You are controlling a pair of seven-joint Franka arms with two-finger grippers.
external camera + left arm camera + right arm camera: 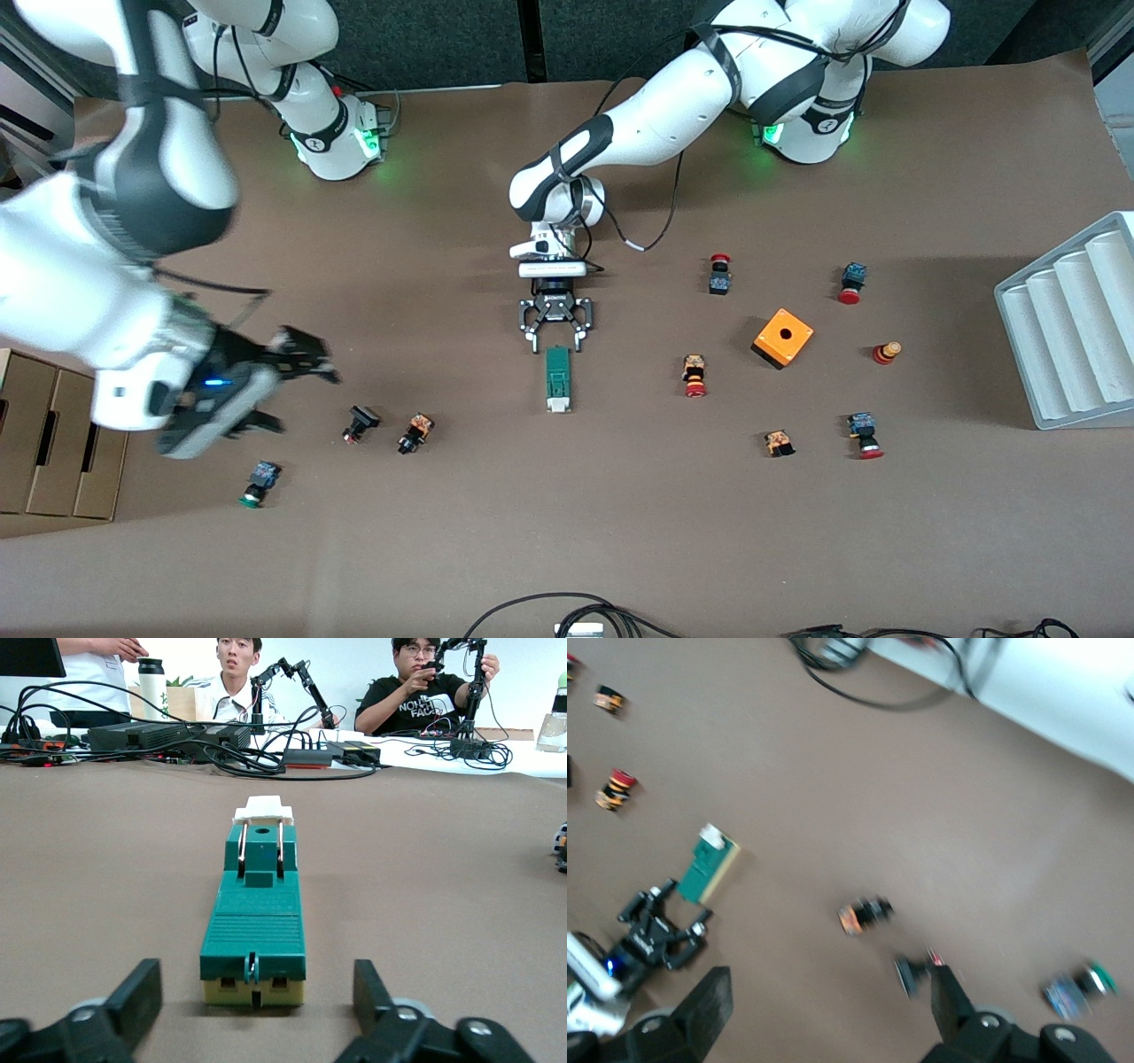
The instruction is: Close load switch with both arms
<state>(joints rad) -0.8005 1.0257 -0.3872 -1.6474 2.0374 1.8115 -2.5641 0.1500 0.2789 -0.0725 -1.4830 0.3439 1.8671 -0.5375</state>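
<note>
Mid-bench: load switch (pixel 557 379), light rigid plastic | grip its narrow green sides | left pincer (pixel 555 334) spread at its end | right pincer (pixel 292 383) spread, moving high over buttons (pixel 361 424).

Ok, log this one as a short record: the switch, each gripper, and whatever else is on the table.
load switch: green block flat on the table, white piece at the end nearer the front camera
left gripper: open, low at the switch's green end, not gripping it
right gripper: open, in the air over the right arm's end of the table
other items: scattered push buttons, orange box, grey tray
</note>
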